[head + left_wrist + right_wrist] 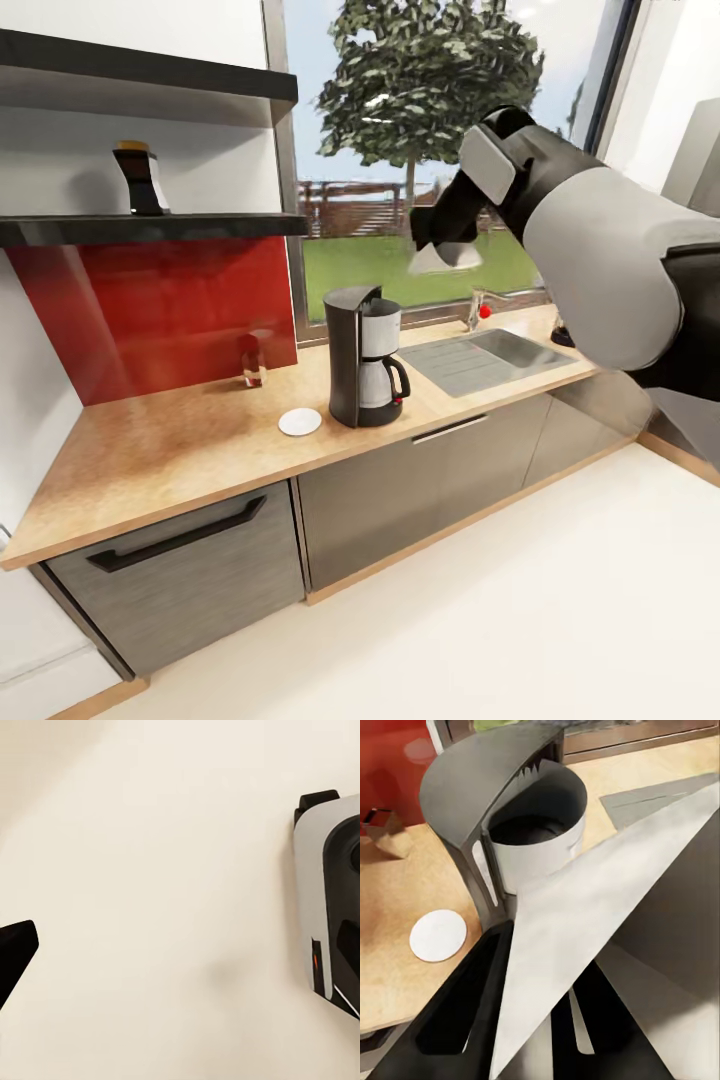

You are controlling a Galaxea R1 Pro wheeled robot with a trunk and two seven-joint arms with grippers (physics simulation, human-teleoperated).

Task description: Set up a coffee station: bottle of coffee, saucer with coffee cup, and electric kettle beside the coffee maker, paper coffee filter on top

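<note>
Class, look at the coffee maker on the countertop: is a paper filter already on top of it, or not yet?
Not yet. The coffee maker has a bare top; the paper coffee filter is still held in the right end effector, raised above it.

A red backsplash panel (pixel 150 310) covers the wall at nine o'clock in the head view. Below it, grey cabinets run along the base, with a drawer (pixel 180 570) bearing a long black handle at seven o'clock. At three o'clock a grey sink (pixel 490 357) lies flush in the worktop, a tap with a red knob (pixel 478 312) behind it. At twelve o'clock a window shows a tree (pixel 430 70), a lawn and a wooden fence. Pale floor (pixel 520 610) spreads toward five o'clock.
</note>
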